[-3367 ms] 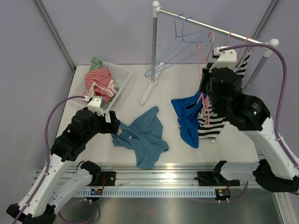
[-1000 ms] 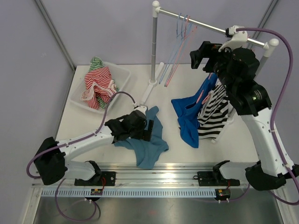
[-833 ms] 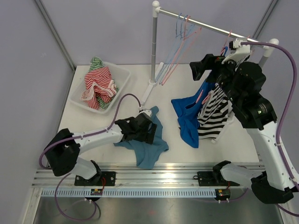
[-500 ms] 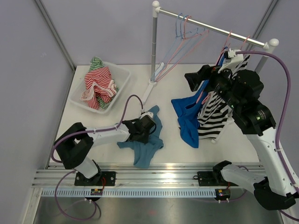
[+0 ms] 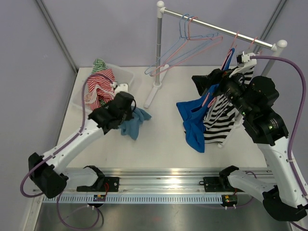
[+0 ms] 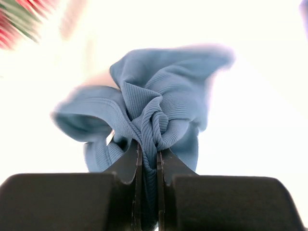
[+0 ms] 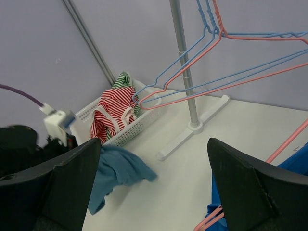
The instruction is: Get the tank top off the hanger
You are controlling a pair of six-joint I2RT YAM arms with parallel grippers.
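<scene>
Now: left fingers (image 6: 148,150) pressed together on a gathered ridge of the grey-blue tank top (image 6: 159,101). The garment hangs bunched, clear of the counter (image 5: 163,139), at left-centre of the overhead view, just beside the basket (image 5: 126,73). Pinching a fold probably lets the whole piece lift as one bundle, likely bound for the basket, where a red-striped piece (image 5: 98,84) lies.

Right fingers (image 5: 201,84) spread wide, empty, raised at upper right beside the bright blue top (image 5: 192,118) and black-and-white striped top (image 5: 219,118), both hung on a pink hanger (image 5: 208,101) below the rail (image 5: 216,28). Probably poised for the next removal. Empty hangers (image 5: 187,43) at top centre.
</scene>
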